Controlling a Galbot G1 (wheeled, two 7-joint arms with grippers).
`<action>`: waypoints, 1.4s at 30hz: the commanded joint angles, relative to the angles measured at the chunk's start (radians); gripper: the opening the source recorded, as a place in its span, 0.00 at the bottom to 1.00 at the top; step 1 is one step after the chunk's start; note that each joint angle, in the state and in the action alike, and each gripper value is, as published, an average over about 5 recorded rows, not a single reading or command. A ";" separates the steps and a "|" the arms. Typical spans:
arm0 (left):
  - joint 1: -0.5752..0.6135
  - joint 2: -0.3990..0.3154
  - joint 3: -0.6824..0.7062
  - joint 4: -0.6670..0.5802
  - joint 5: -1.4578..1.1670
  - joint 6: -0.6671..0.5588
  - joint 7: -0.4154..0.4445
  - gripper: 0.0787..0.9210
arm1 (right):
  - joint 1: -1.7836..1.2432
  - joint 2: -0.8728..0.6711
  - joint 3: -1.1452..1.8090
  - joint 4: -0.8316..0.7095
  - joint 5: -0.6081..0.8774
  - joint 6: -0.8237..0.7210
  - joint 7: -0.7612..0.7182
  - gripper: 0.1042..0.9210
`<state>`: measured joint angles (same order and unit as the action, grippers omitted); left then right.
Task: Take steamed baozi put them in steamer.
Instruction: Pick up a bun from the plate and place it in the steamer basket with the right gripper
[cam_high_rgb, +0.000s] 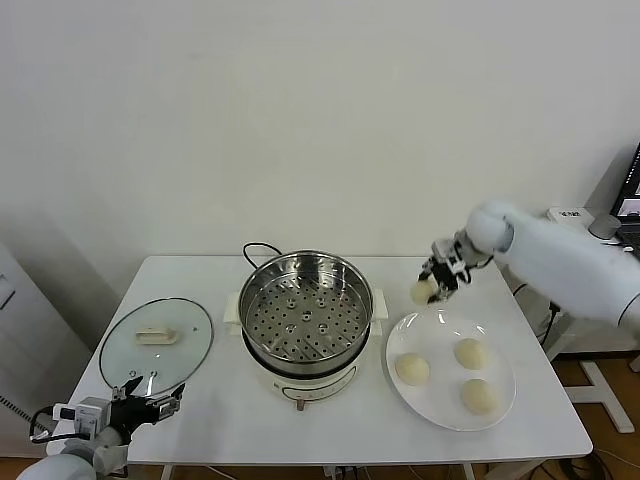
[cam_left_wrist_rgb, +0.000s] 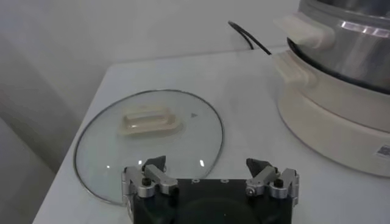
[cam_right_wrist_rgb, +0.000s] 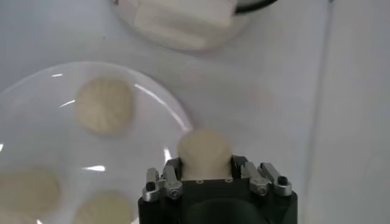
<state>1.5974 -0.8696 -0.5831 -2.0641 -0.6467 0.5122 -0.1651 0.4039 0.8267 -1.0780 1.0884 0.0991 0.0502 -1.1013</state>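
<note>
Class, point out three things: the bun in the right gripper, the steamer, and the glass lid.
bun (cam_right_wrist_rgb: 204, 152), right wrist view, its rounded top.
steamer (cam_high_rgb: 306, 318), head view, its perforated floor.
glass lid (cam_high_rgb: 156, 337), head view, its cream handle.

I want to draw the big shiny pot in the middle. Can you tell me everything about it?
The steamer is a round, shiny metal pot with a floor full of little holes, sitting in a white base with side handles. A black cord loops out behind it. It stands upright in the middle of the white table, open and empty. Its glass lid lies flat to one side, the plate to the other. Nothing touches it.
</note>
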 joint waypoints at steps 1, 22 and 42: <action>0.000 0.001 0.002 -0.001 0.000 0.000 0.000 0.88 | 0.261 0.108 -0.051 -0.087 0.082 0.265 -0.120 0.49; -0.017 0.012 0.026 0.015 0.000 -0.003 0.001 0.88 | 0.116 0.467 0.160 -0.153 -0.200 0.822 -0.142 0.51; -0.023 0.016 0.023 0.016 -0.002 -0.005 0.002 0.88 | -0.140 0.504 0.256 -0.068 -0.602 0.822 -0.119 0.52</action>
<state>1.5753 -0.8542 -0.5610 -2.0481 -0.6483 0.5071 -0.1633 0.3639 1.3013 -0.8675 1.0088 -0.3228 0.8240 -1.2245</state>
